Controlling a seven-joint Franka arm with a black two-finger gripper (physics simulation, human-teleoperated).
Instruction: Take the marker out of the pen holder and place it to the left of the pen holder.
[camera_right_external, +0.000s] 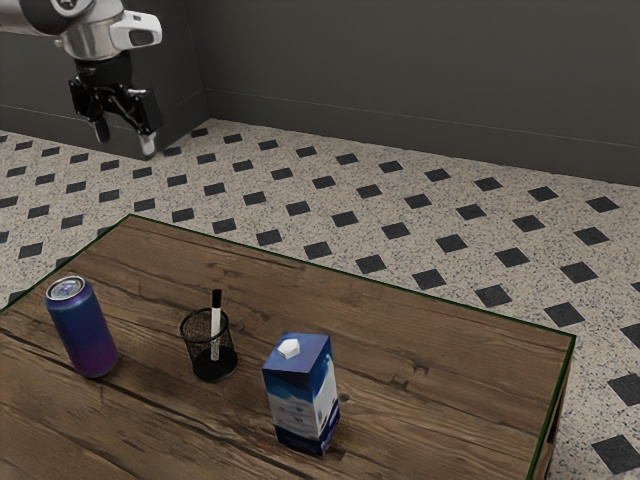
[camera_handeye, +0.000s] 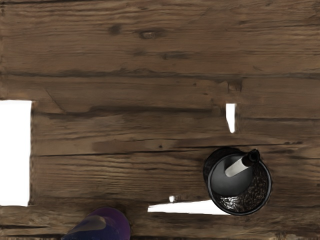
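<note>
Gripper, exterior view: I have my jaws (camera_right_external: 125, 142) up at the exterior view's upper left, in the air with the tips pointing down; the two fingers stand wide apart, and I have hold of nothing.
Marker, exterior view: my target (camera_right_external: 216, 321) stands in the pen holder (camera_right_external: 191, 344), black end up, its white body partly behind the mesh, leaning a little.
Pen holder, exterior view: black wire mesh, upright on the wooden table (camera_right_external: 450, 345), between the can (camera_right_external: 85, 330) and the carton (camera_right_external: 301, 390).
Can, exterior view: upright, silver on top, blue running into purple lower down, on the exterior view's left side of the holder.
Carton, exterior view: upright, blue and white with a white cap, near the holder on the exterior view's right side.
Pen holder, wrist view: I look down into its round mouth, with a dark base inside.
Marker, wrist view: tilted inside the holder, its black end crossing over the rim.
Can, wrist view: I see part of its blue and purple body, apart from the holder.
White patches, wrist view: a long thin one (camera_handeye: 187, 207) runs from the holder's edge toward the can; a small narrow one (camera_handeye: 230, 117) lies near the holder; a large one (camera_handeye: 15, 152) lies well apart from it.
</note>
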